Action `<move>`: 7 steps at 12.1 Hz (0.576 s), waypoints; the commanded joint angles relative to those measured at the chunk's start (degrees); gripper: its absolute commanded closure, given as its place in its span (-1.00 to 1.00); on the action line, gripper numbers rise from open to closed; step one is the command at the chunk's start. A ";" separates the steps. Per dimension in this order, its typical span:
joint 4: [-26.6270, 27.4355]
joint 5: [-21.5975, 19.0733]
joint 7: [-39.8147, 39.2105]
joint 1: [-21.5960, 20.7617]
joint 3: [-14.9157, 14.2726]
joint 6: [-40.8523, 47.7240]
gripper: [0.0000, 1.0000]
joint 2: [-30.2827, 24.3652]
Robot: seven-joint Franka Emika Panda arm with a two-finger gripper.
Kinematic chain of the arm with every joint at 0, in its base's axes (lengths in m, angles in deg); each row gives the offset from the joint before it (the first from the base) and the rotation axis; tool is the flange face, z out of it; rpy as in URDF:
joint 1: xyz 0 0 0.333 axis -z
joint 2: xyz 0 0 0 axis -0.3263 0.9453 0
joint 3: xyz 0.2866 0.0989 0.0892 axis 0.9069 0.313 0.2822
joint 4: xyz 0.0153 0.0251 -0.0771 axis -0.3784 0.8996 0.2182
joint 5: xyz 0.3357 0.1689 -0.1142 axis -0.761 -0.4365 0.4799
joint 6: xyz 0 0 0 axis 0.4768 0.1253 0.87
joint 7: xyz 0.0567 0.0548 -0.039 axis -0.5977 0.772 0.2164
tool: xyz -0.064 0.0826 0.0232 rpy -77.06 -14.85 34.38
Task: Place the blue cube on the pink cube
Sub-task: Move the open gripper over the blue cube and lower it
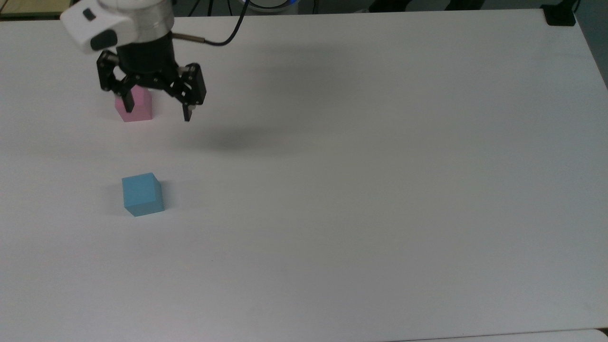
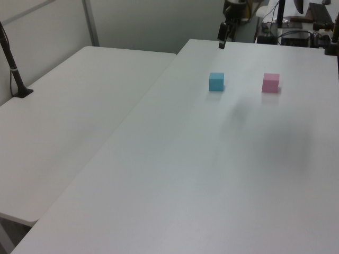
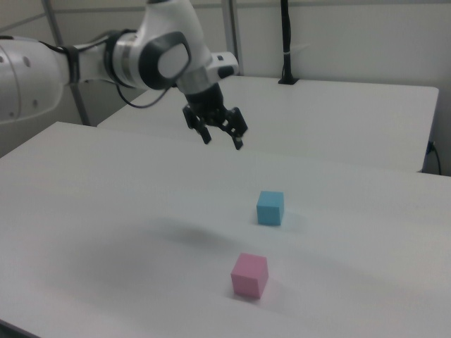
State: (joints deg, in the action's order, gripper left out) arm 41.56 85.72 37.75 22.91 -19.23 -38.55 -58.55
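Note:
The blue cube (image 1: 142, 194) (image 2: 216, 81) (image 3: 270, 208) sits on the white table (image 1: 361, 190), near the top view's left. The pink cube (image 1: 138, 108) (image 2: 270, 83) (image 3: 249, 275) stands apart from it, farther up in the top view. My gripper (image 1: 157, 110) (image 3: 223, 141) hangs open and empty, well above the table. In the top view one finger (image 1: 128, 103) overlaps the pink cube and hides part of it. In the right view the gripper is high above and behind the blue cube. One finger (image 2: 222, 42) shows at the left view's top.
A second white table (image 2: 74, 111) adjoins at the left view's left, with a black pole (image 2: 14, 69) clamped on it. A black clamp (image 1: 559, 16) sits at the table's corner in the top view's upper right. The arm's cable (image 1: 223, 38) trails behind the gripper.

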 commanded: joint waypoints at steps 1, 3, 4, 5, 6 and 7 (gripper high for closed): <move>0.07 0.16 -7.74 1.93 -0.07 -6.15 -1.00 4.08; -0.02 0.07 -10.65 1.84 -2.17 -8.17 -1.00 6.98; 0.07 -0.02 -11.36 1.93 -2.97 -10.01 -1.00 8.56; 0.07 -0.19 -12.75 2.28 -3.15 -11.59 -1.00 9.97; 0.07 -0.19 -13.81 2.89 -3.15 -12.83 -1.00 11.38; 0.07 -0.02 -13.91 2.90 -3.15 -14.49 -1.00 13.04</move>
State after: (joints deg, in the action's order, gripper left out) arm 41.57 85.72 26.20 25.81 -21.76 -49.55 -48.32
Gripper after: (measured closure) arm 0.000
